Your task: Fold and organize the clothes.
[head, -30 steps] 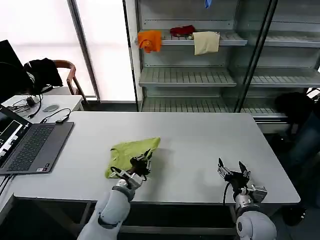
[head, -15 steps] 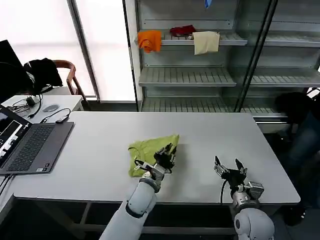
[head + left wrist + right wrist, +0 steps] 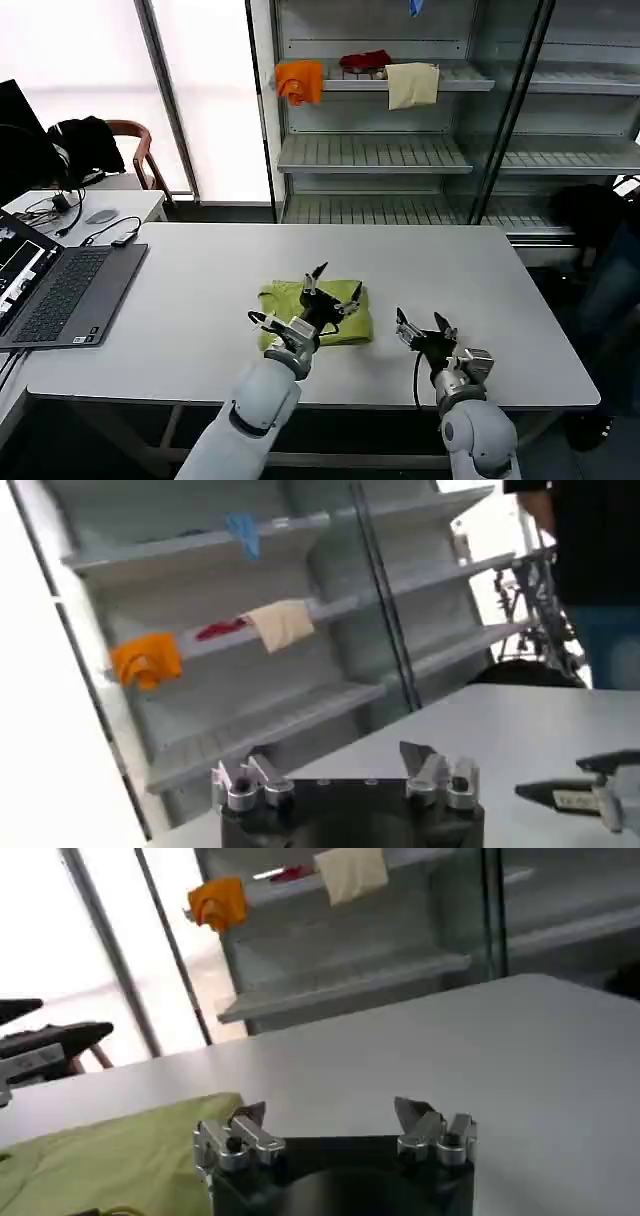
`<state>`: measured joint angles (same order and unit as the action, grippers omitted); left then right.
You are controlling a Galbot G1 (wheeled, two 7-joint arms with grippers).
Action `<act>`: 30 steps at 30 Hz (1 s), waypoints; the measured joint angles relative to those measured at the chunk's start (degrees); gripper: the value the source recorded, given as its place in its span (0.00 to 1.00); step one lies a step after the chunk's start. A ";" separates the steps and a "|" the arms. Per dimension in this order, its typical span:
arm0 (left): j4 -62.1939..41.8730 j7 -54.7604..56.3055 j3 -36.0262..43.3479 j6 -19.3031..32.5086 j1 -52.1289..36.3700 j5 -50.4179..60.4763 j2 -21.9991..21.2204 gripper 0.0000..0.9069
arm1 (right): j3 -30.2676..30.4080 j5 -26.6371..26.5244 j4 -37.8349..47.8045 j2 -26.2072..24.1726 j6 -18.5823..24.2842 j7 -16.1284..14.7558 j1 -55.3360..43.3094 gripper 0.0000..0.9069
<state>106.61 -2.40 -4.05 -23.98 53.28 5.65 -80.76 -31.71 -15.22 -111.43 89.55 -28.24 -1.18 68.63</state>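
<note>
The clothes are one lime-green T-shirt point(image 3: 352, 322), lying in a compact fold on the white table point(image 3: 200, 300), slightly right of centre and close to the front edge. My left gripper point(image 3: 328, 287) hovers well above the shirt, open, with nothing between its fingers; the left wrist view shows the left gripper point(image 3: 340, 772) spread against bare table and shelving. My right gripper point(image 3: 420, 328) stands open just right of the shirt, a little apart from it. In the right wrist view the right gripper point(image 3: 335, 1120) is empty, with the shirt point(image 3: 110, 1158) beside one finger.
An open laptop point(image 3: 60, 295) lies at the table's left end. Behind the table stands metal shelving point(image 3: 380, 152) holding an orange cloth point(image 3: 299, 80), a red cloth point(image 3: 365, 61) and a cream cloth point(image 3: 412, 84). A chair draped with a black garment point(image 3: 85, 140) stands at far left.
My left gripper dragged the whole shirt rightward, then let go and rose open above it. The right gripper shifted left toward the shirt.
</note>
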 measured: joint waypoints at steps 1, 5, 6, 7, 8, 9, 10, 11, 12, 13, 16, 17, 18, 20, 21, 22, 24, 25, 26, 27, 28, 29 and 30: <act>0.39 0.02 -0.77 0.08 0.25 -0.39 0.45 1.00 | 0.65 -0.72 0.39 0.11 -0.48 0.09 -0.48 1.00; 1.31 0.17 -4.35 0.51 1.64 -1.78 1.80 1.00 | 3.04 -3.78 2.25 0.26 -1.87 0.84 -2.38 1.00; 1.49 0.20 -5.34 0.57 2.07 -2.21 2.05 1.00 | 3.63 -4.64 2.85 0.43 -2.15 1.13 -2.93 1.00; 1.65 0.20 -6.51 0.63 2.61 -2.66 2.30 1.00 | 4.04 -5.45 3.41 0.59 -2.38 1.34 -3.43 1.00; 1.75 0.21 -7.54 0.69 3.07 -3.07 2.50 1.00 | 4.32 -6.17 3.99 0.74 -2.59 1.58 -3.92 1.00; 1.86 0.24 -8.58 0.78 3.50 -3.46 2.66 1.00 | 4.61 -6.98 4.71 0.93 -2.81 1.82 -4.47 1.00; 1.96 0.24 -9.73 0.91 4.03 -3.94 2.80 1.00 | 4.97 -7.74 5.39 1.03 -2.99 2.04 -5.06 0.82; 2.00 0.25 -10.70 1.01 4.49 -4.30 2.92 1.00 | 5.33 -8.43 6.07 1.07 -3.14 2.26 -5.70 0.69; 2.06 0.25 -11.76 1.15 5.00 -4.59 2.99 1.00 | 5.69 -9.18 6.83 1.09 -3.30 2.54 -6.41 0.28; 2.11 0.27 -12.69 1.26 5.43 -4.83 3.04 1.00 | 6.08 -9.93 7.57 1.08 -3.44 2.84 -7.09 0.12; 2.32 0.32 -15.13 1.46 6.75 -5.38 3.15 1.00 | 6.92 -11.90 9.84 1.41 -3.78 3.74 -9.11 0.00; 2.37 0.35 -15.79 1.53 7.15 -5.51 3.19 1.00 | 7.06 -12.41 10.49 1.52 -3.87 3.93 -9.66 0.00; 2.42 0.37 -16.48 1.59 7.61 -5.66 3.24 1.00 | 7.18 -12.91 11.16 1.65 -3.96 4.12 -10.13 0.00; 2.46 0.39 -17.59 1.71 8.38 -6.02 3.29 1.00 | 7.53 -13.75 12.17 1.72 -4.14 4.47 -10.78 0.00; 2.46 0.42 -18.13 1.76 8.74 -6.23 3.30 1.00 | 7.65 -14.16 12.58 1.70 -4.19 4.63 -11.06 0.00; 2.46 0.43 -18.59 1.82 9.03 -6.36 3.31 1.00 | 7.69 -14.52 12.99 1.70 -4.25 4.83 -11.33 0.00; 2.44 0.48 -19.30 1.88 9.53 -6.66 3.31 1.00 | 7.76 -15.09 13.77 1.70 -4.38 5.22 -11.79 0.00; 2.37 0.51 -19.54 1.93 9.72 -6.80 3.31 1.00 | 7.82 -15.34 14.06 1.65 -4.43 5.43 -11.99 0.00; 2.29 0.53 -19.82 1.98 9.94 -6.87 3.26 1.00 | 7.80 -15.59 14.36 1.62 -4.47 5.65 -12.21 0.00; 2.22 0.53 -20.02 2.02 10.12 -6.93 3.21 1.00 | 7.79 -15.78 14.59 1.61 -4.50 5.79 -12.36 0.00; 2.14 0.54 -20.20 2.06 10.28 -6.99 3.18 1.00 | 7.78 -15.98 14.72 1.66 -4.54 5.87 -12.43 0.00; 2.05 0.54 -20.40 2.11 10.48 -7.05 3.15 1.00 | 7.76 -16.19 14.85 1.70 -4.57 6.00 -12.50 0.00; 1.98 0.54 -20.57 2.15 10.65 -7.10 3.14 1.00 | 7.67 -16.39 14.93 1.72 -4.61 6.15 -12.57 0.00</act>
<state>108.59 -1.86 -24.62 -21.83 63.93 -1.46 -77.62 -24.03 -31.60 -96.49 91.27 -32.85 4.97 56.06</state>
